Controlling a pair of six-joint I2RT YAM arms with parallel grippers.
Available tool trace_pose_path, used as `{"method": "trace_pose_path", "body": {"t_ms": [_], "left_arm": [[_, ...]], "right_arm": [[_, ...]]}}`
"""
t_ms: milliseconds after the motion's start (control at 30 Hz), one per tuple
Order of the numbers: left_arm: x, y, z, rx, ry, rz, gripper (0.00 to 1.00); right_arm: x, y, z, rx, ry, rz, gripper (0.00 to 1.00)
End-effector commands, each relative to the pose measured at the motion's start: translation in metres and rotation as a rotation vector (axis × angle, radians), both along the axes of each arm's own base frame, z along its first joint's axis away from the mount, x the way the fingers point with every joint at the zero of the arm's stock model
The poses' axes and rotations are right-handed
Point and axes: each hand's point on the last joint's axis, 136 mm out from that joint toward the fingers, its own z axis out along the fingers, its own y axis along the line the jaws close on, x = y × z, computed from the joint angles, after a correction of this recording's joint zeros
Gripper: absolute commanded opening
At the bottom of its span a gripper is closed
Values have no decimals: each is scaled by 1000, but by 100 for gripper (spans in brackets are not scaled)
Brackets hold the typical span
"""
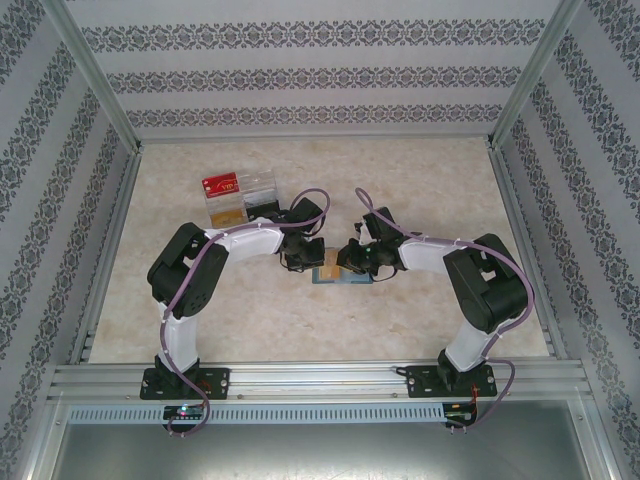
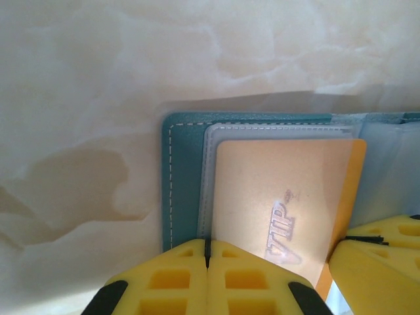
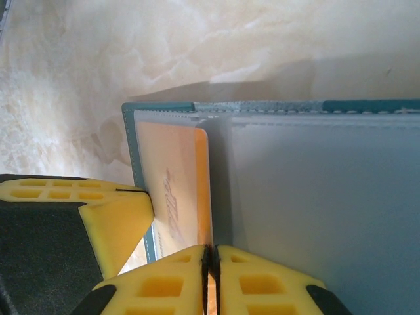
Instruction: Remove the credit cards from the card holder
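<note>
Card holder is lying open on marbled beige table (patterned walls around). Left gripper is sitting closed at its edge; right gripper is pinching the credit card.

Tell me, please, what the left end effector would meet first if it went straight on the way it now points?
Most likely the card holder: the shut left end effector points at its near edge; depth is unclear.

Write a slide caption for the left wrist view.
Shut left end effector at a blue card holder with a gold VIP card.
</note>
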Motion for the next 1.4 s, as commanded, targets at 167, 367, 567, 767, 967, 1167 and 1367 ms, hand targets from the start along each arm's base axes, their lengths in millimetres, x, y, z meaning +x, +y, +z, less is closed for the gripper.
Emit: {"method": "trace_pose_path", "body": {"t_ms": [167,367,567,767,967,1167,1367], "left_arm": [[-22,13,-24,58,74,-15,3],[-16,7,-3,11,27,-24,15],[-18,1,-7,-8,48,-37,11],[-21,3,-17,11,84,-38,8],[-23,5,-21,27,98,-36,7],[-24,6,-23,34,105,-39,7],[-23,6,-22,38,104,-43,7]], "right_arm": [[4,0,28,106,-106,40,2],[2,-17,27,85,-120,8,0],[0,-22,16,68,-93,-6,0],[0,-20,8,61,-58,-2,19],[-3,-17,-1,57,-27,13,26],[-4,-12,-7,62,-6,36,28],[-3,-9,-4,68,-17,40,18]]}}
